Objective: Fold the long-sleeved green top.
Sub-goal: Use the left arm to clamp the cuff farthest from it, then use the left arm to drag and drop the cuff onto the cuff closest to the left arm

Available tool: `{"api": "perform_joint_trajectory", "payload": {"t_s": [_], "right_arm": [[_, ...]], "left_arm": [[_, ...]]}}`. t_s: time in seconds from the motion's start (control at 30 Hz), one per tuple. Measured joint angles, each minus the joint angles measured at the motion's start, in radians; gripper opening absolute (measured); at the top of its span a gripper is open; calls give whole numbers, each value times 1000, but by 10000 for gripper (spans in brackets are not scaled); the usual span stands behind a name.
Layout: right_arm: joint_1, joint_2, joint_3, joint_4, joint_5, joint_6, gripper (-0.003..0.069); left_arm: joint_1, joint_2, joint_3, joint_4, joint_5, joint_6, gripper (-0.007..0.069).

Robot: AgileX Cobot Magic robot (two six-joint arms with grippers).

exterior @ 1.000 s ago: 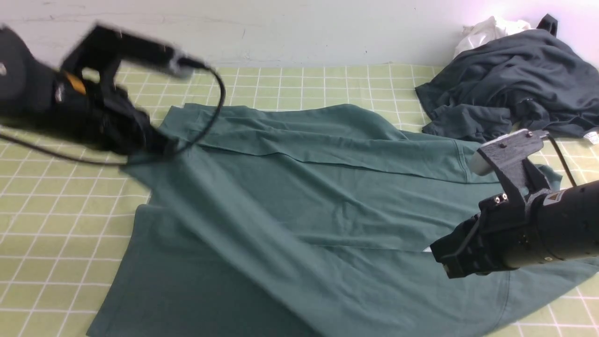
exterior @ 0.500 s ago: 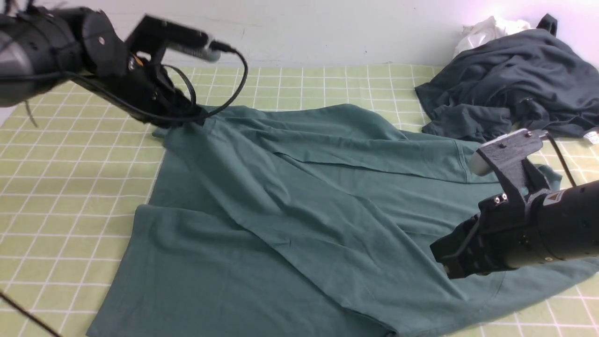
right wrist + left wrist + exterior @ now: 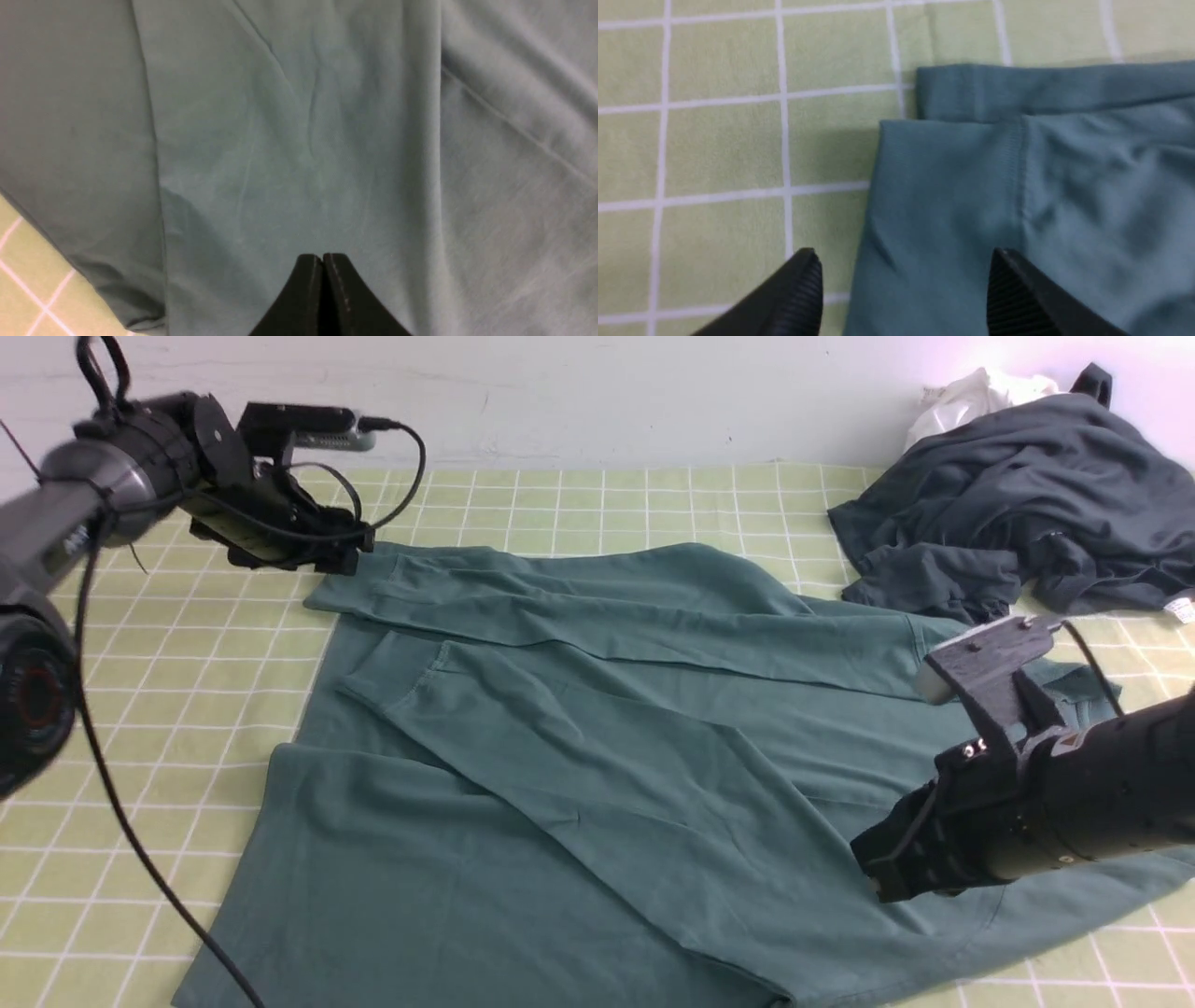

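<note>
Your dark teal-green long-sleeved jersey top lies spread flat across the middle of the table with the yellow-green checked cover, reaching its front edge. One sleeve runs along the far side of the body and another crosses it diagonally.

Your left gripper sits toward the far-left corner, right at the cuff end of the far sleeve. Its jaws stand wide apart with nothing between them. In the left wrist view the cuff lies below the gap, with one finger over bare cover and the other over fabric.

Your right gripper hangs over the top's right part, toward the front-right corner. Its jaws are pressed together and no cloth is pinched in them.

A crumpled charcoal-grey garment and a small white cloth lie in the far-right corner.
</note>
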Motion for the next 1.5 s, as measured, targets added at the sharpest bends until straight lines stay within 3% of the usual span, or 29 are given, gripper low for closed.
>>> {"api": "perform_joint_trajectory", "payload": {"t_s": [0.17, 0.33, 0.37, 0.5, 0.67, 0.77, 1.0, 1.17, 1.37, 1.5], "right_arm": [[0, 18, 0, 2, -4, -1, -10], [0, 18, 0, 2, -4, -2, -10], [0, 18, 0, 2, -4, -2, -10], [0, 18, 0, 2, 3, -2, -10], [0, 1, -1, 1, 33, -3, -10], [0, -20, -1, -2, 55, -3, -10], [0, -99, -1, -4, 102, -3, -10], [0, -144, -1, -2, 102, -5, -10], [0, -164, -1, 2, 103, -6, -10], [0, -167, -1, 3, 108, -6, -10]], "left_arm": [[7, 83, -93, 4, 28, -76, 418], [7, 92, -133, 4, 113, -88, 174], [6, 92, -157, 4, 163, -77, 83], [-3, 64, -265, 6, 319, -54, 6], [-24, -54, -363, 5, 516, -36, 5], [-47, -190, -257, 6, 534, -25, 5], [-122, -493, 300, 43, 542, -17, 5], [-151, -572, 633, 112, 514, -21, 11], [-151, -574, 702, 150, 435, -22, 84], [-151, -593, 702, 193, 428, -22, 216]]}}
